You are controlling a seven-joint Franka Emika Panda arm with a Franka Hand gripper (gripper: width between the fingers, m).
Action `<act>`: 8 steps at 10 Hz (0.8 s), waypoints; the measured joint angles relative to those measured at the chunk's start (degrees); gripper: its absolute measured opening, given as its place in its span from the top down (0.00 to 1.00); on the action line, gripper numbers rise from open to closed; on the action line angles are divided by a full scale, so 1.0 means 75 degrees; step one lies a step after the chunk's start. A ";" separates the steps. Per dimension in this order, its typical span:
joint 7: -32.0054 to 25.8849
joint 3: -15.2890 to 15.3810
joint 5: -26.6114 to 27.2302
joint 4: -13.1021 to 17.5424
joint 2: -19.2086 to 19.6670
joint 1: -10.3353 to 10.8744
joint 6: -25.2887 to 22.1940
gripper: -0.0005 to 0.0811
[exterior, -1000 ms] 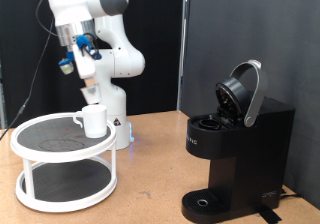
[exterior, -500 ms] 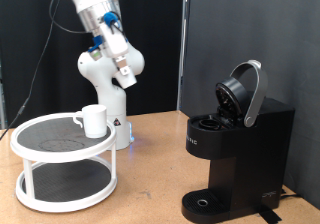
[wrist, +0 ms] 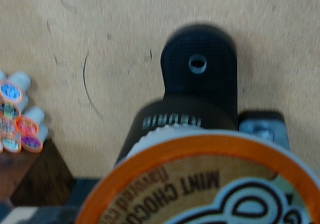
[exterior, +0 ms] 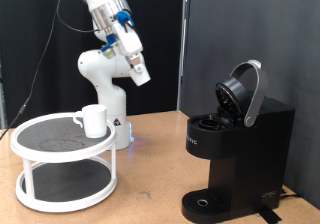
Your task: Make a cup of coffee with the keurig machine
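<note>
Gripper up high with a pod, lid open on the brewer.
Cup [exterior: 93, 119] on the two-tier white stand [exterior: 64, 160], 9 o'clock of the keurig machine [exterior: 235, 149]. Gripper [exterior: 139, 75] in the air at 11 o'clock of the machine, clamped on an orange-rimmed coffee pod [wrist: 210, 182]; drip base beyond the pod at upper centre in the wrist view.

a tan wooden worktop [exterior: 150, 179] carries a white two-tier round stand [exterior: 64, 164] at the exterior view's left and the black keurig machine [exterior: 240, 154] at its right, well apart. the white cup [exterior: 93, 120] sits on the stand's dark upper tier.
</note>
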 joint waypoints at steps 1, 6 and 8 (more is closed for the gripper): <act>-0.0047 0.0026 0.0277 0.0092 0.0039 0.0116 -0.0067 0.52; 0.0485 0.0414 0.0886 0.0760 0.0295 0.0561 -0.0476 0.52; 0.0741 0.0579 0.0889 0.0934 0.0416 0.0630 -0.0543 0.52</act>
